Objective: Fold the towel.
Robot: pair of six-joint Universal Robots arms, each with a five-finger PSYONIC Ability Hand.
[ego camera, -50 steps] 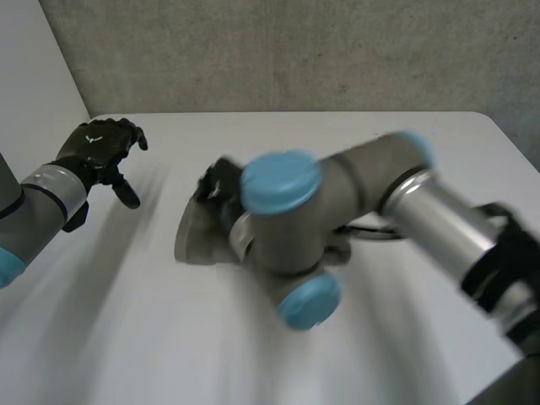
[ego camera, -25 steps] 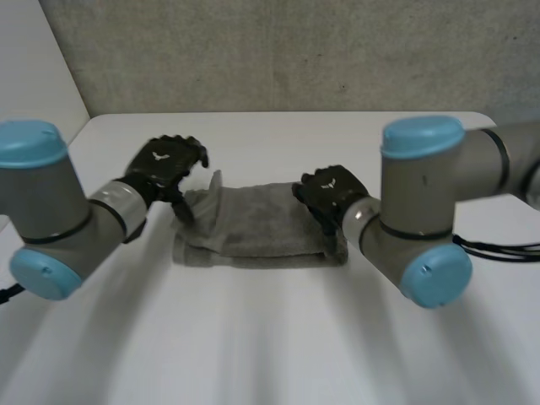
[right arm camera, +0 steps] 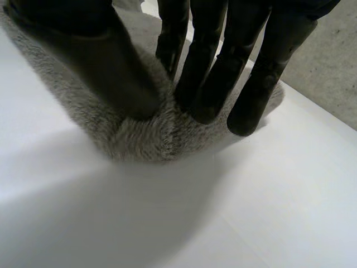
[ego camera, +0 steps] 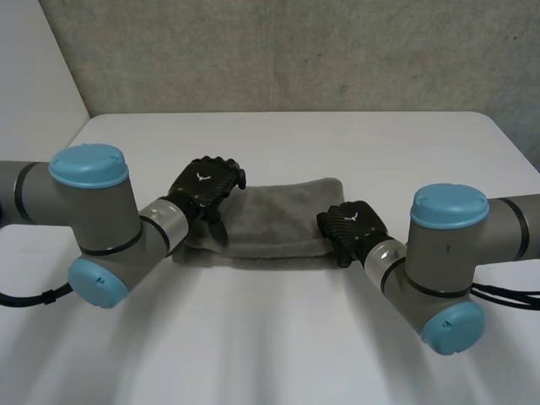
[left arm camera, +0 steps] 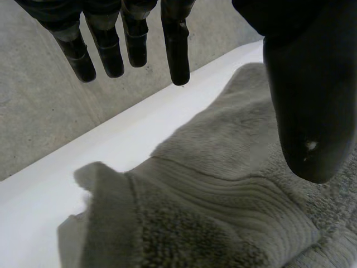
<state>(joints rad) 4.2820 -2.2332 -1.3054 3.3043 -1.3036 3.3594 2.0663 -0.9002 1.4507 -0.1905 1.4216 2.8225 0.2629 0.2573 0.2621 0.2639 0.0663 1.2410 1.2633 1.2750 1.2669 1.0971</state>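
Grey and thick-piled, lay as a long folded towel [ego camera: 278, 221] across the middle of the white table [ego camera: 278, 337], long side running left to right. Found the left hand [ego camera: 202, 190] over the towel's left end, back turned up. Read it in the left wrist view as open, with fingers [left arm camera: 175, 50] hanging straight and spread, clear of the cloth, and thumb [left arm camera: 301, 111] well apart from them, nothing caught between. Saw beneath that palm a ribbed band across the towel and a corner turned up into a small raised flap. Found the right hand [ego camera: 350, 228] on the towel's right end, at the near corner. Read it in the right wrist view as closed on the cloth, with fingertips [right arm camera: 248, 111] and thumb [right arm camera: 122, 84] set close together, sunk in the pile, a ridge of towel nipped between them at the rounded end. Noted bare table just beyond that end. Saw both arms reaching in from the left and right sides, and a rough grey wall [ego camera: 295, 51] behind the far edge.
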